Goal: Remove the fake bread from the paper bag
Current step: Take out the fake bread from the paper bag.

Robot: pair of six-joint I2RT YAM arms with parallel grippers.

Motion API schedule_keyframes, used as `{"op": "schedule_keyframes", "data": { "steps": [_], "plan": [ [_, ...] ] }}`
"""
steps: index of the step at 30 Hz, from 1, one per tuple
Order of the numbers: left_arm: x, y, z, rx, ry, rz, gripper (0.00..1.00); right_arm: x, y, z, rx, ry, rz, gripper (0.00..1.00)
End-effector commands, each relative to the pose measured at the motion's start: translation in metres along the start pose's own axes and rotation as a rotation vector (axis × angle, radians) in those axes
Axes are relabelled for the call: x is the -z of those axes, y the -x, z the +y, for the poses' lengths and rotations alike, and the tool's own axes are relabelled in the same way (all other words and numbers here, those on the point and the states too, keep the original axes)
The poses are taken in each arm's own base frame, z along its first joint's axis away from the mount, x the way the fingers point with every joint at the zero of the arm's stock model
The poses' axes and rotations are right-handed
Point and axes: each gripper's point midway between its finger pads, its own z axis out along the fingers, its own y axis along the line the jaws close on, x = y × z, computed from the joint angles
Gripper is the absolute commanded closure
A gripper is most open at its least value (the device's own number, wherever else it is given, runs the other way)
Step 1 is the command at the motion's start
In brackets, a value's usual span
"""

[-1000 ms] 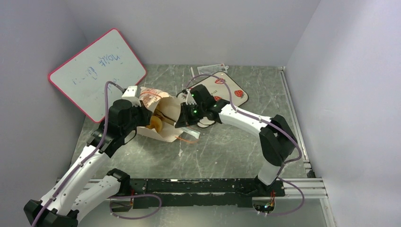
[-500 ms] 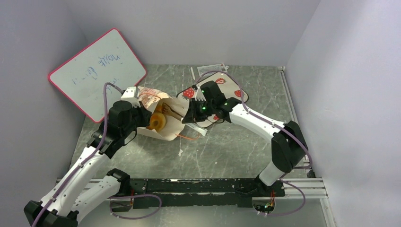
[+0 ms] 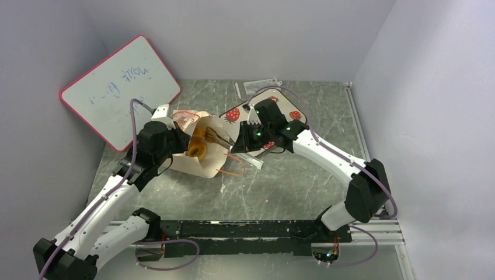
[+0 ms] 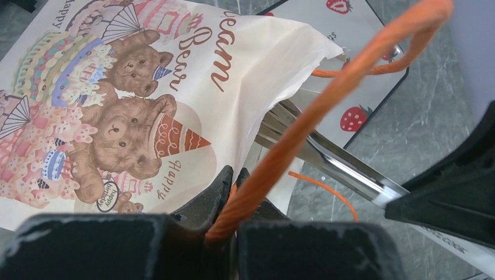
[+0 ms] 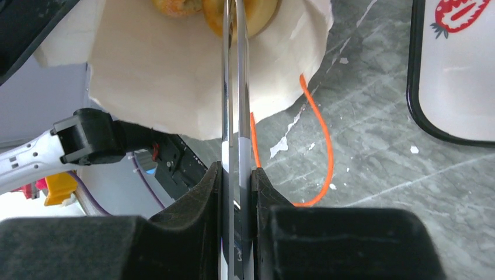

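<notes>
The paper bag (image 3: pixel 202 162) lies on its side with its mouth toward the right; its bear-print face (image 4: pixel 117 87) fills the left wrist view. My left gripper (image 4: pixel 235 175) is shut on the bag's orange cord handle (image 4: pixel 327 93), holding the mouth up. Inside the mouth sits the fake bread, a golden ring doughnut (image 3: pixel 195 150) (image 5: pixel 260 9). My right gripper (image 5: pixel 236 172) (image 3: pixel 240 143) is shut on metal tongs (image 5: pixel 235 87) (image 3: pixel 220 137). Their tips reach another piece of bread behind the doughnut; whether they pinch it is hidden.
The strawberry-print tray (image 3: pixel 292 114) (image 5: pixel 461 87) lies just behind and right of the bag. A pink-framed whiteboard (image 3: pixel 119 87) leans at the back left. The bag's second orange handle (image 3: pixel 233 169) trails on the table. A small plastic packet (image 3: pixel 262 84) lies by the back wall.
My right arm has drawn back to the right, sliding the tongs out toward the bag's mouth. The doughnut shows more plainly. My left gripper keeps hold of the handle.
</notes>
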Motion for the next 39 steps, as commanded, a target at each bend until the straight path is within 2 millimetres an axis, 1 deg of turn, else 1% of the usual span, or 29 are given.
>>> {"op": "schedule_keyframes", "data": {
  "steps": [1,6,12,20,27,30,35,39],
  "plan": [
    [-0.004,0.027,-0.012,0.052,-0.019,-0.092,0.93,0.029,0.008,0.010,0.055,-0.005,-0.043,1.00],
    [-0.011,0.030,-0.015,0.061,-0.023,-0.098,0.93,0.050,0.003,0.012,0.066,-0.026,-0.063,1.00],
    [-0.017,0.032,-0.016,0.074,-0.017,-0.103,0.93,0.069,0.001,0.014,0.066,-0.050,-0.090,1.00],
    [-0.023,0.034,-0.012,0.105,0.032,-0.110,0.93,0.096,-0.002,0.018,0.071,-0.080,-0.120,1.00],
    [-0.033,0.028,-0.007,0.096,0.066,-0.087,0.93,0.122,0.011,0.025,0.085,-0.119,-0.195,1.00],
    [-0.037,0.028,-0.007,0.091,0.067,-0.088,0.93,0.133,0.017,0.029,0.087,-0.130,-0.222,1.00],
    [-0.044,0.028,-0.008,0.082,0.073,-0.078,0.93,0.147,0.019,0.031,0.082,-0.152,-0.250,1.00],
    [-0.046,0.029,-0.010,0.082,0.069,-0.081,0.93,0.156,0.021,0.029,0.065,-0.185,-0.272,1.00]
  ]
}}
